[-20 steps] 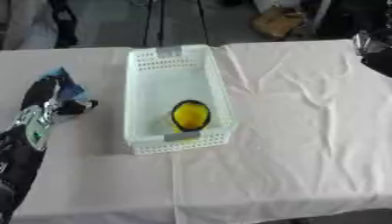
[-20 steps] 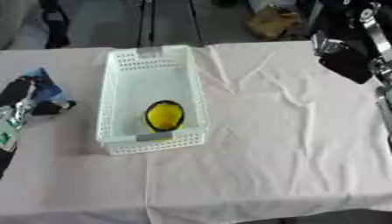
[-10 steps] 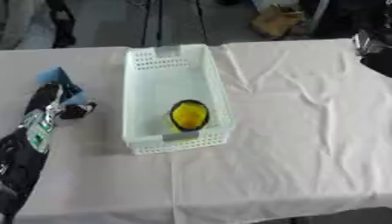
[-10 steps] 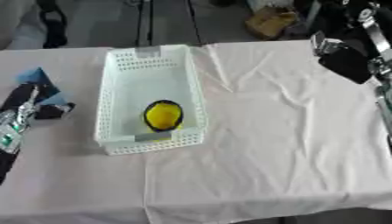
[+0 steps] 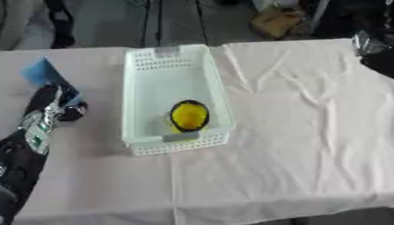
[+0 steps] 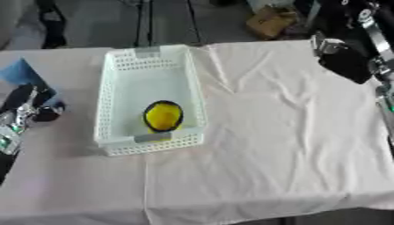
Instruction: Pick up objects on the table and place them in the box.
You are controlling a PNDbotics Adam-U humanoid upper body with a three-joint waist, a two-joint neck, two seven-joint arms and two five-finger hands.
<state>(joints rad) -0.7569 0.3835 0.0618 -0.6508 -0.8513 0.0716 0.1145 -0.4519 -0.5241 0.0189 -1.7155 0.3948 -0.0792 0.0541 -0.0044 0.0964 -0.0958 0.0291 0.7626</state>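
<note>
**Resting in the box: one yellow object, both hands at the worktop's sides**

Covering the worktop (image 5: pixel 292 149) is a pale pinkish-white cloth, creased in long folds across its right half and hanging over the near edge. At the near left, the robot's left arm comes in from the lower corner, black with silver and a small green patch, and runs up along the left side. Its left hand (image 5: pixel 55 103) lies low over the cloth just left of the box; its fingers are closed around a blue piece. A dark rounded shape sits at the right of that hand, and the blue piece (image 5: pixel 40 72) shows just beyond it, held in the hand.

Left of centre stands the white perforated plastic box (image 6: pixel 115 103), long side running near to far, with a grey label on its near wall and another on its far wall. Inside it, close to the near end, rests a round yellow object with a dark rim (image 6: pixel 162 116); the box floor beyond it is bare.

Far right, the robot's right hand (image 6: pixel 344 61), black with a silvery part, is raised over the far right corner of the cloth, well apart from the box. The state of its fingers cannot be made out.
</note>
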